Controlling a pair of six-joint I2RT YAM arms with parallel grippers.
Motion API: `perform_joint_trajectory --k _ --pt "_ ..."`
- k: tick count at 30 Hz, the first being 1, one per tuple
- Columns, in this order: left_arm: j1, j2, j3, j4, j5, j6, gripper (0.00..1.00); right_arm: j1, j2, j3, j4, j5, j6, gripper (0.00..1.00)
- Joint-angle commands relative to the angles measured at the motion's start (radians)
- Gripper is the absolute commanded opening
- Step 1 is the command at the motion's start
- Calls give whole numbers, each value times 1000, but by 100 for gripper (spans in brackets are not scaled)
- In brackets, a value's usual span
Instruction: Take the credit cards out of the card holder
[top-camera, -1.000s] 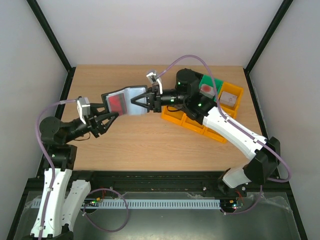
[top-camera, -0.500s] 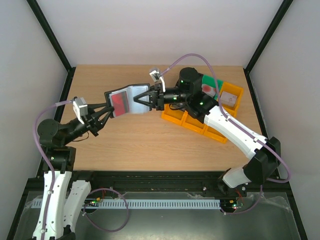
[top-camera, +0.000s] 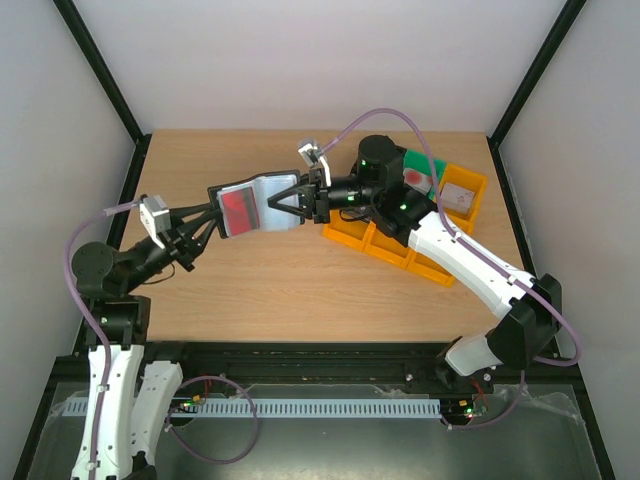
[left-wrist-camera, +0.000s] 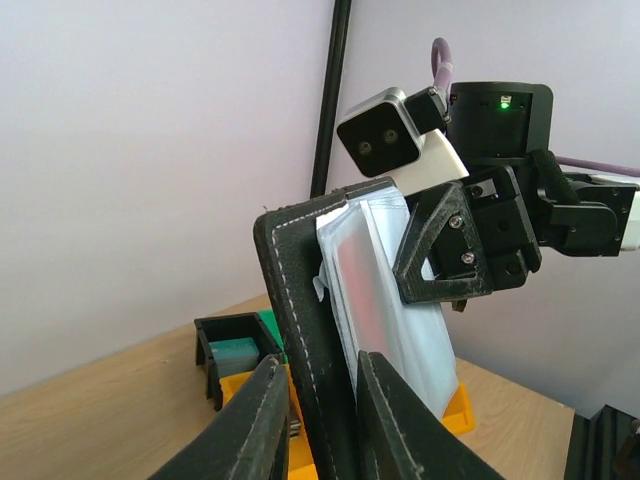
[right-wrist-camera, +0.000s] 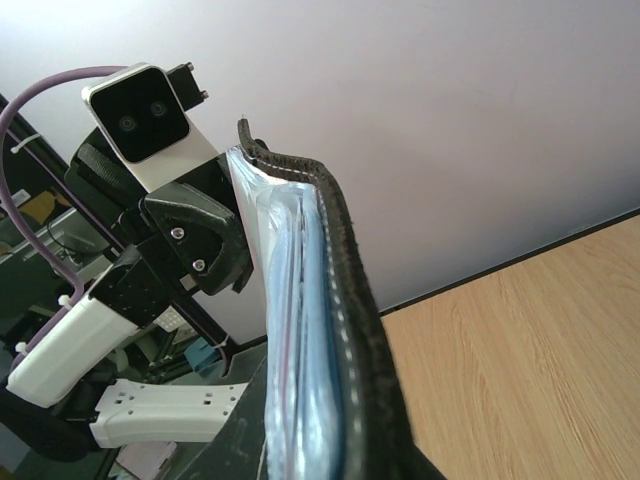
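The left end effector (top-camera: 213, 217) had narrowed to a slim gap around the black stitched edge of the card holder (top-camera: 265, 190), one finger (left-wrist-camera: 262, 425) on each side. The right end effector (top-camera: 276, 200) was closed almost fully on the opposite edge. The open holder hung in the air between the two sets of fingertips, above the counter (top-camera: 300, 285). A red credit card (top-camera: 237, 208) sat in the holder's half nearer the left end effector, just beyond its fingertips. The yellow bins (top-camera: 380, 245) lay behind the right end effector, beneath its wrist.
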Motion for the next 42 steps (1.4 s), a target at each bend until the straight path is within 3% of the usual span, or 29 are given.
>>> perform_joint_trajectory --k 1,11,25,27,28,31,32,38,40,42 --pt "2 -6 -25 56 14 19 21 1 -38 15 19 -26 -3 2" --pt "-60 18 -21 53 -2 92 17 22 -32 3 73 -31 26 2" --pt "-119 39 -30 83 32 108 21 60 -16 13 97 -36 34 2" --pt "-123 41 -30 97 42 96 14 64 -11 13 101 -38 36 2" --pt "-126 41 -29 104 45 85 6 63 -9 14 103 -38 34 2" --pt "-131 40 -28 117 61 57 2 63 -7 7 115 -30 33 2" --pt "-131 38 -26 117 61 49 2 64 -5 7 106 -15 27 8" --pt "-132 22 -16 14 -3 107 2 60 -16 58 -121 80 -150 74" --pt "-132 19 -10 5 -1 111 2 61 -30 69 -168 97 -208 88" --pt "-131 19 -14 25 10 86 2 61 -28 81 -184 131 -226 91"
